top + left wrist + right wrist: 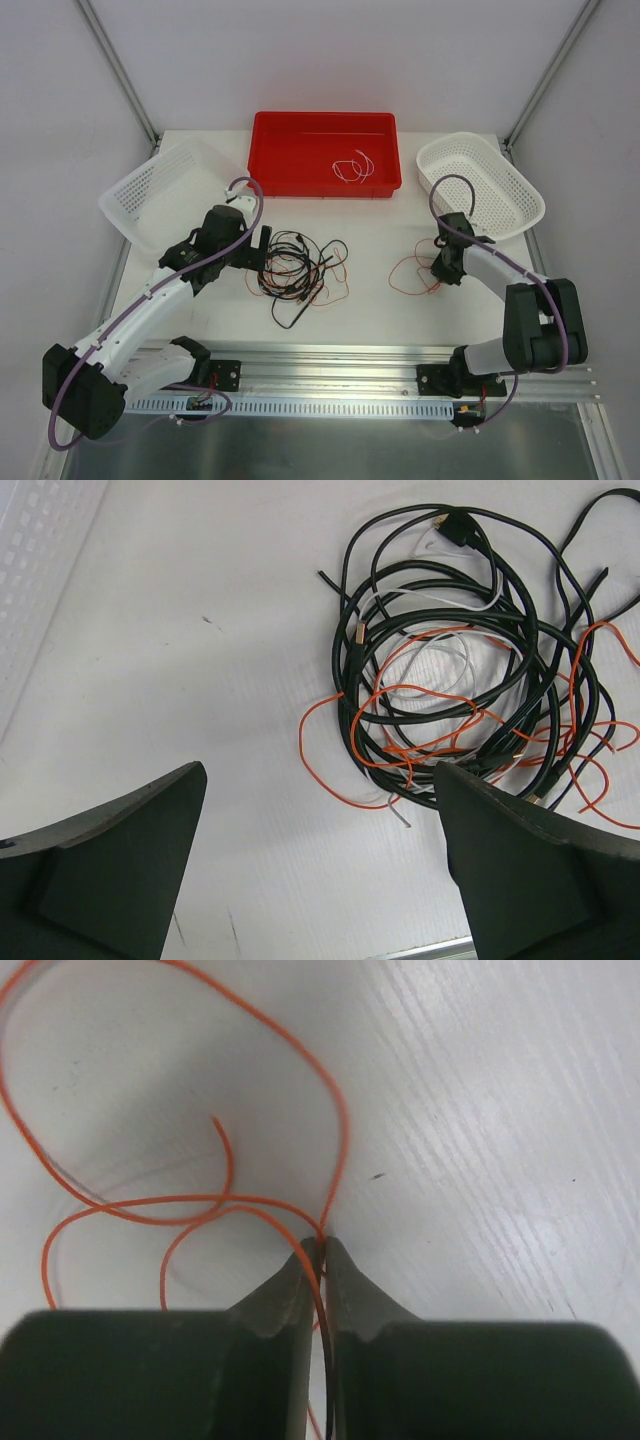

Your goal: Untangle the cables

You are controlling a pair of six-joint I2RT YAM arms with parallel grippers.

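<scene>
A tangle of black, red-orange and white cables (298,266) lies at the table's middle; in the left wrist view the tangle (460,660) fills the upper right. My left gripper (262,241) is open, just left of the tangle, with nothing between its fingers (110,860). A separate red-orange cable (412,272) lies looped to the right. My right gripper (440,268) is shut on this red-orange cable (200,1200), low at the table, with the wire running between its fingertips (300,1270). A white cable (352,168) lies in the red bin.
A red bin (325,150) stands at the back centre. A white mesh basket (150,195) is at the back left, another (480,185) at the back right. A metal rail (330,375) runs along the near edge.
</scene>
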